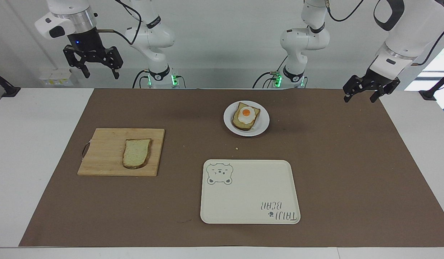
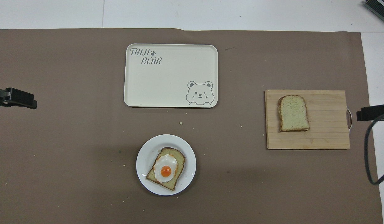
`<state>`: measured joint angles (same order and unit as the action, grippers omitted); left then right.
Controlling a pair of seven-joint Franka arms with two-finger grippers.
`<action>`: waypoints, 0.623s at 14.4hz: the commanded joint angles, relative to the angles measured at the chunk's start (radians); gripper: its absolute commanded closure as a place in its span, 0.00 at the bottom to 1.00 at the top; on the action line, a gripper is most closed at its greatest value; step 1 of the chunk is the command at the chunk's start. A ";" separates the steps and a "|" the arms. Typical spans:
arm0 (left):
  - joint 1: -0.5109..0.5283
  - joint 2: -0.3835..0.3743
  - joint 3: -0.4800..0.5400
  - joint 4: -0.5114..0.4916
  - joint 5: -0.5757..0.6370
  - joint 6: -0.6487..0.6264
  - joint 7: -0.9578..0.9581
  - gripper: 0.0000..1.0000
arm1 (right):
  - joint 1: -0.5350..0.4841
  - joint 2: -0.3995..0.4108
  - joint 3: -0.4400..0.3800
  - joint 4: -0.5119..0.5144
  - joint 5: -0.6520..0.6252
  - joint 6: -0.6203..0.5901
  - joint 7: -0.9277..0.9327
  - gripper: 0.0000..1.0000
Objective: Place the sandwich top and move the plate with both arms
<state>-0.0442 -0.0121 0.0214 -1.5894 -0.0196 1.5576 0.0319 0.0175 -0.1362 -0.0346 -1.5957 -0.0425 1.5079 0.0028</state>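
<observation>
The sandwich top [image 1: 136,153] [image 2: 293,113], a plain pale slice with a brown crust, lies flat on a wooden cutting board [image 1: 103,158] [image 2: 325,137] toward the right arm's end of the table. The small round white plate [image 1: 262,122] [image 2: 145,155] carries a toast slice with a fried egg [image 1: 246,116] [image 2: 165,168] and sits nearer the robots. My right gripper [image 1: 100,73] hangs open, high over the table just past the board's handle end. My left gripper [image 1: 360,97] hangs open over the mat at the left arm's end. Neither holds anything.
A rectangular cream tray [image 1: 250,212] [image 2: 170,93] with a bear print lies farther from the robots than the plate. A brown mat [image 1: 337,172] covers the table. My black grippers [image 2: 14,98] [image 2: 373,112] show at both side edges in the overhead view.
</observation>
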 commanded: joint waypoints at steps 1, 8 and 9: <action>-0.016 0.006 0.014 0.017 0.012 -0.021 0.005 0.00 | -0.017 -0.008 0.007 -0.013 0.021 0.018 -0.006 0.00; -0.016 0.006 0.014 0.017 0.012 -0.021 0.005 0.00 | -0.017 -0.008 0.007 -0.013 0.021 0.023 -0.011 0.00; -0.016 0.006 0.014 0.017 0.012 -0.021 0.005 0.00 | -0.017 -0.008 0.007 -0.013 0.021 0.023 -0.009 0.00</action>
<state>-0.0442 -0.0121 0.0214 -1.5894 -0.0196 1.5576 0.0319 0.0175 -0.1362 -0.0346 -1.5957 -0.0421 1.5122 0.0028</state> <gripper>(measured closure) 0.000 0.000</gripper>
